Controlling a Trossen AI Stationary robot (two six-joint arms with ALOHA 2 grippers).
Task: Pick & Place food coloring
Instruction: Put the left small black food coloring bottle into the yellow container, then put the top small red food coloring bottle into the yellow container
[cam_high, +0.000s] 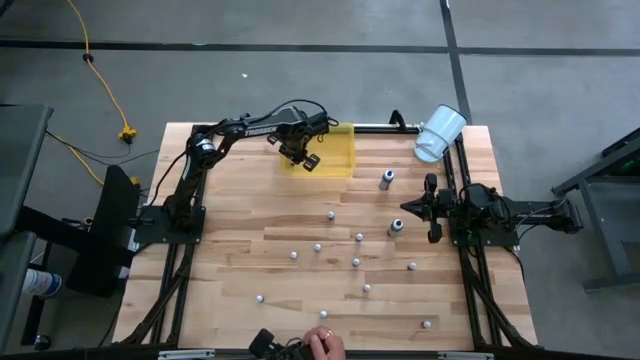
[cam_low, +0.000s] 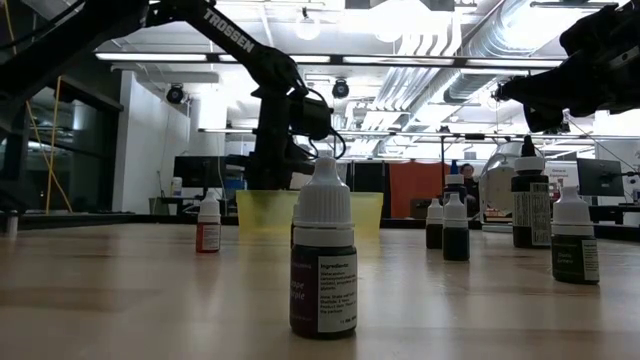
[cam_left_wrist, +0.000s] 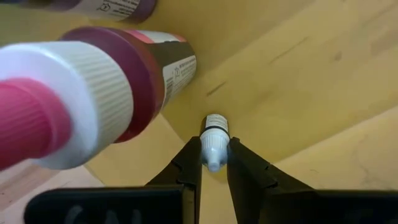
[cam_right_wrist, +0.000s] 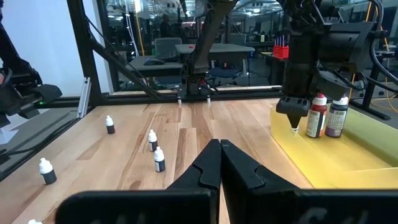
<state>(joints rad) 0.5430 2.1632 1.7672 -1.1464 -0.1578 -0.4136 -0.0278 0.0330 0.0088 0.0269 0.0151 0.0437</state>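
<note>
We see the wooden table (cam_high: 240, 270) strewn with small food coloring bottles (cam_high: 331, 215), and at its far edge the translucent yellow tray (cam_high: 340, 150), beside a tipped white cup (cam_high: 440, 133). Over the tray hangs the left gripper (cam_left_wrist: 214, 163), its fingers (cam_left_wrist: 186, 165) narrowly parted and pinching a small white-capped bottle (cam_left_wrist: 214, 140) by the cap. Two taller bottles, red (cam_right_wrist: 317, 115) and dark (cam_right_wrist: 336, 117), stand in the tray; one (cam_left_wrist: 118, 81) looms near the left wrist camera, its cap cut off. The right gripper (cam_right_wrist: 219, 155) waits pressed together at the table's right side. From above, the held bottle is hidden beneath the gripper.
</note>
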